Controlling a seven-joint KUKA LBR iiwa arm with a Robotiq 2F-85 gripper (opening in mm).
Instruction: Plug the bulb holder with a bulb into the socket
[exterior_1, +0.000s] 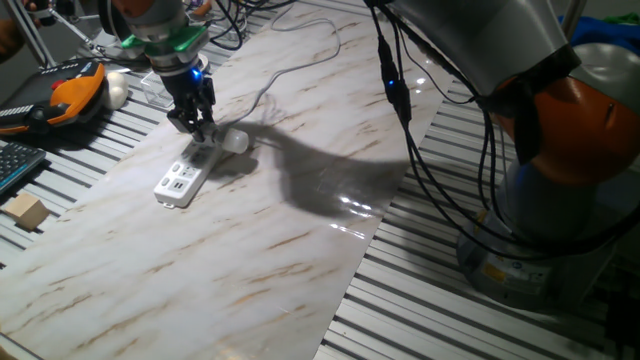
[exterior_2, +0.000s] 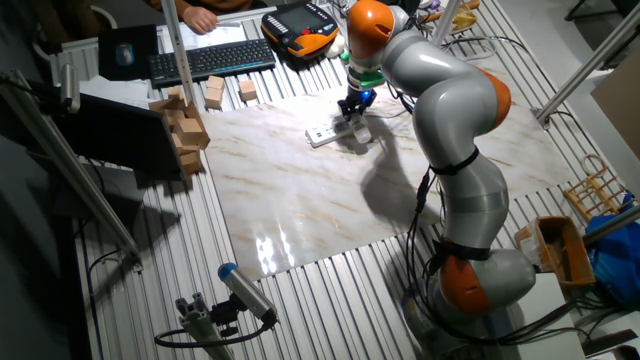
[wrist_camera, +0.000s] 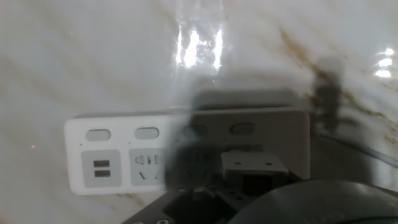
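The socket is a long white power strip (exterior_1: 180, 180) lying on the marble board, also seen in the other fixed view (exterior_2: 325, 132) and the hand view (wrist_camera: 124, 152). My gripper (exterior_1: 201, 130) stands over the strip's far end, fingers pointing down and close together. It seems shut on the white-grey bulb holder (exterior_1: 213, 143). The pale bulb (exterior_1: 236, 141) sticks out sideways to the right of the fingers, low over the strip. In the hand view a grey block (wrist_camera: 252, 169), likely the holder, sits over the strip's right outlets in shadow. Whether the prongs are in an outlet is hidden.
The strip's white cable (exterior_1: 290, 70) runs back across the marble board (exterior_1: 300, 250). An orange-black handset (exterior_1: 70, 95), a keyboard (exterior_1: 15, 165) and a wooden block (exterior_1: 27, 212) lie at the left. Wooden blocks (exterior_2: 185, 125) stand beside the board.
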